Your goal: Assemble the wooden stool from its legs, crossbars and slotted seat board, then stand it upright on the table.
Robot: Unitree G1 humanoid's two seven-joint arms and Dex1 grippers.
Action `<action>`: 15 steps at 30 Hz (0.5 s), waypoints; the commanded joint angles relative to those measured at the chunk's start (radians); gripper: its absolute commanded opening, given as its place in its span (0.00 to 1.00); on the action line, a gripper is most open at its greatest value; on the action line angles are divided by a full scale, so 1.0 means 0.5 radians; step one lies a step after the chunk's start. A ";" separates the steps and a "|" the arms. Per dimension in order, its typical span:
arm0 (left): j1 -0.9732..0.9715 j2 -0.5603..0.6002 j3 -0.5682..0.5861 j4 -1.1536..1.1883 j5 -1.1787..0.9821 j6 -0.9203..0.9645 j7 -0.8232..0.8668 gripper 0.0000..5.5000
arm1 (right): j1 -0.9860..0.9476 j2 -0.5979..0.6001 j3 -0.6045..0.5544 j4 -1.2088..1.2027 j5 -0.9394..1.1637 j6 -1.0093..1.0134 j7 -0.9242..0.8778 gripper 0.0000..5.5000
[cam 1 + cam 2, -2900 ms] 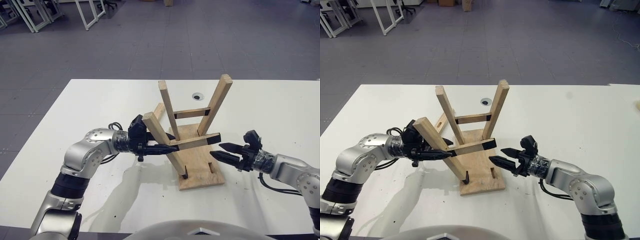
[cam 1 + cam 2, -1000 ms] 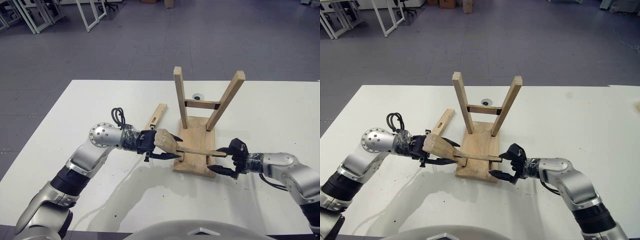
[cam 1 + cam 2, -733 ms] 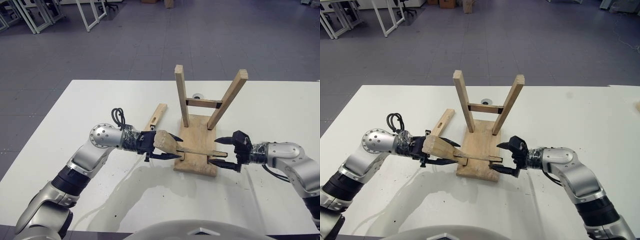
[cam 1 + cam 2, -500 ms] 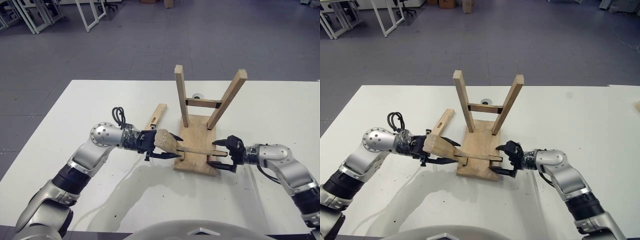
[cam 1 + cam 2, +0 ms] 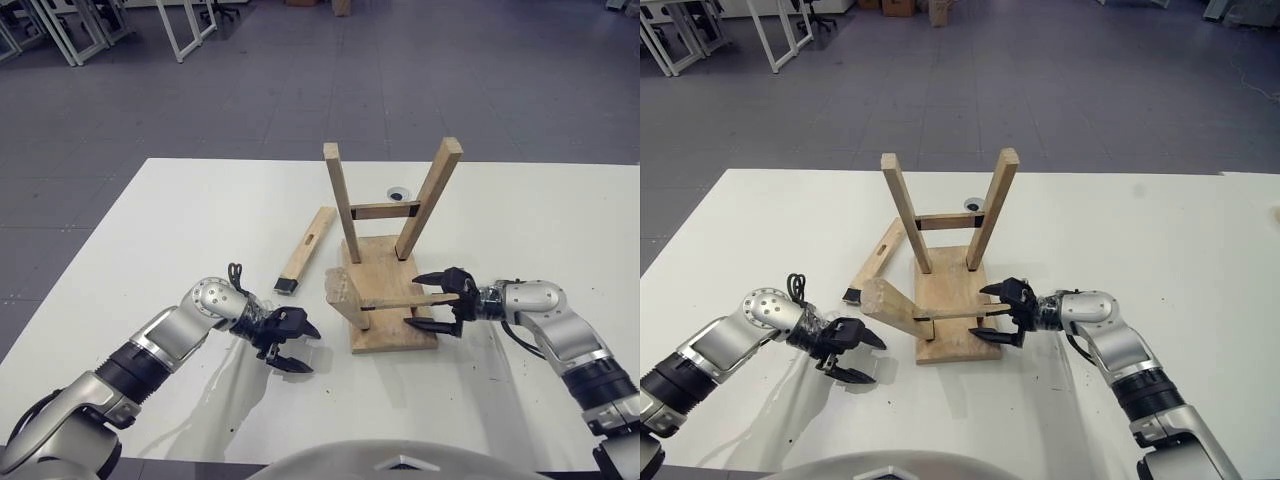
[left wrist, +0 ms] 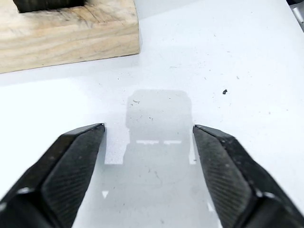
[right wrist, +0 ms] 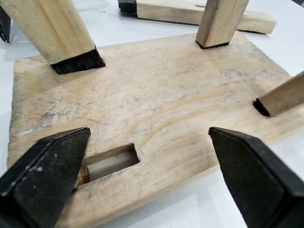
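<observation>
The slotted seat board lies flat on the white table. Two legs stand in its far slots, joined by a crossbar. A third leg leans out of the near-left slot, and a thin crossbar runs from it to the right. My right gripper is open, one finger above and one below that bar's free end. The near-right slot is empty. My left gripper is open on the bare table, near-left of the board and holding nothing.
A loose fourth leg lies on the table left of the board. A small round hole sits in the tabletop behind the stool. Open table surface spreads to the left, right and front.
My left gripper let go of the leaning front leg and drew back toward me, open. The stool shifted slightly left. My right gripper stays open at the crossbar's end.
</observation>
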 commanded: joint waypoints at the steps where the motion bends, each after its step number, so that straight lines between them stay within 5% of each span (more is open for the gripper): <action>1: 0.018 0.004 0.101 -0.053 0.020 0.212 -0.007 0.74 | 0.168 -0.032 0.059 0.063 -0.173 0.091 -0.053 0.84; 7: 0.039 -0.140 0.636 -0.285 -0.299 0.719 0.367 0.92 | 0.259 0.015 -0.002 -0.026 -0.127 0.152 -0.167 0.84; 11: 0.087 -0.358 1.036 -0.561 -0.529 1.091 0.861 0.92 | 0.351 0.028 -0.077 -0.105 -0.087 0.204 -0.246 0.84; 15: 0.124 -0.558 0.954 -0.438 -0.061 1.072 1.530 0.92 | 0.392 0.071 -0.240 -0.293 0.052 0.356 -0.373 0.84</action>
